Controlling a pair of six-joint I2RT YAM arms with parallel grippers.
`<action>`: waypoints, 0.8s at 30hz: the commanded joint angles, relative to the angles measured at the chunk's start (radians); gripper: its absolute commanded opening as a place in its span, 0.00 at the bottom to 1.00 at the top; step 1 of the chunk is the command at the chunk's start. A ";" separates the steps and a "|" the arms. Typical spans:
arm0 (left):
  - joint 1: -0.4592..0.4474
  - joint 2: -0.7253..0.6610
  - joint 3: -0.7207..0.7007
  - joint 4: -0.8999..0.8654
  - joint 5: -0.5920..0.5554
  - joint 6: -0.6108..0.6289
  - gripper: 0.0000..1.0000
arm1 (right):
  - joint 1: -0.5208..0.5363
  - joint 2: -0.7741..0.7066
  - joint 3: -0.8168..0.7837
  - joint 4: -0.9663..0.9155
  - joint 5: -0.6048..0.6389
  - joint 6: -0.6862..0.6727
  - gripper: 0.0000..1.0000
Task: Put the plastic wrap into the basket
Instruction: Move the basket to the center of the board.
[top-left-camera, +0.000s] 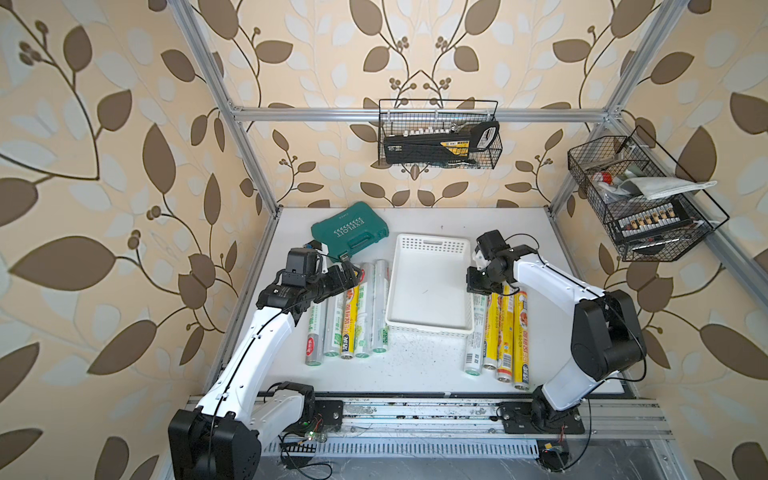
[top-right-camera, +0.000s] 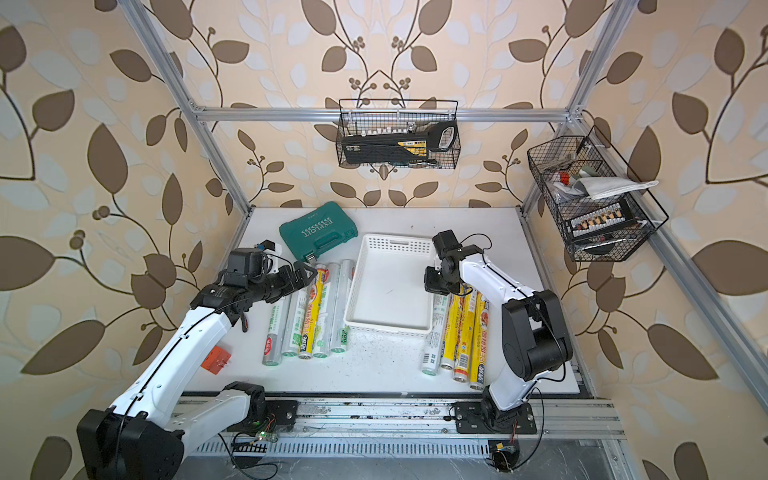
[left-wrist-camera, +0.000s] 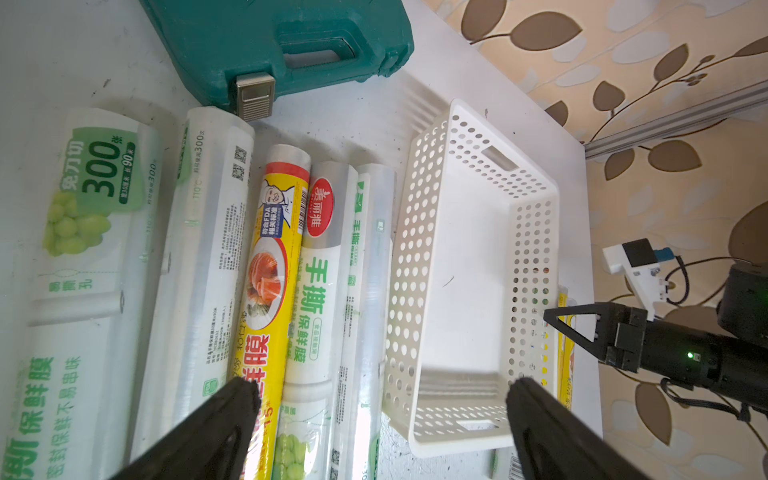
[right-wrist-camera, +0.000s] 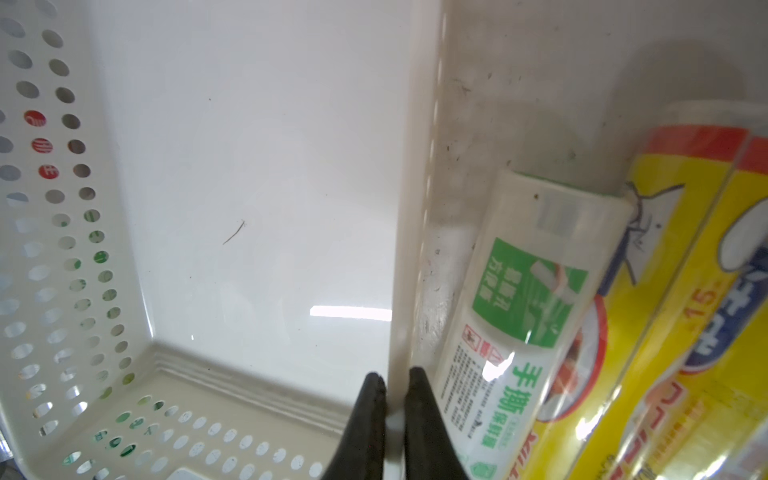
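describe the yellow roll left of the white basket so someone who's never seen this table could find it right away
Find the white basket in the middle of the table; five rolls lie side by side along its left wall. The yellow roll is the middle one, and the only yellow one there: the silvery-white rolls on both sides of it carry green print.

Quick count: nine plastic wrap rolls (top-left-camera: 376, 307) total. Five sit at the basket's (top-left-camera: 430, 241) 9 o'clock (four silvery-white, one yellow), and four at its 3 o'clock (one silvery-white, three yellow). Plus one white basket, one green case (top-left-camera: 349, 232) and two black wire baskets (top-left-camera: 440, 141).
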 joint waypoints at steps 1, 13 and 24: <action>-0.015 -0.015 0.013 0.002 0.014 -0.014 0.99 | 0.008 -0.041 -0.040 -0.006 0.013 -0.007 0.13; -0.047 -0.003 0.011 0.005 -0.001 -0.022 0.99 | 0.008 -0.142 -0.102 -0.041 0.024 -0.011 0.37; -0.055 0.002 0.012 0.003 -0.008 -0.015 0.99 | -0.088 -0.273 -0.135 -0.121 0.051 -0.004 0.40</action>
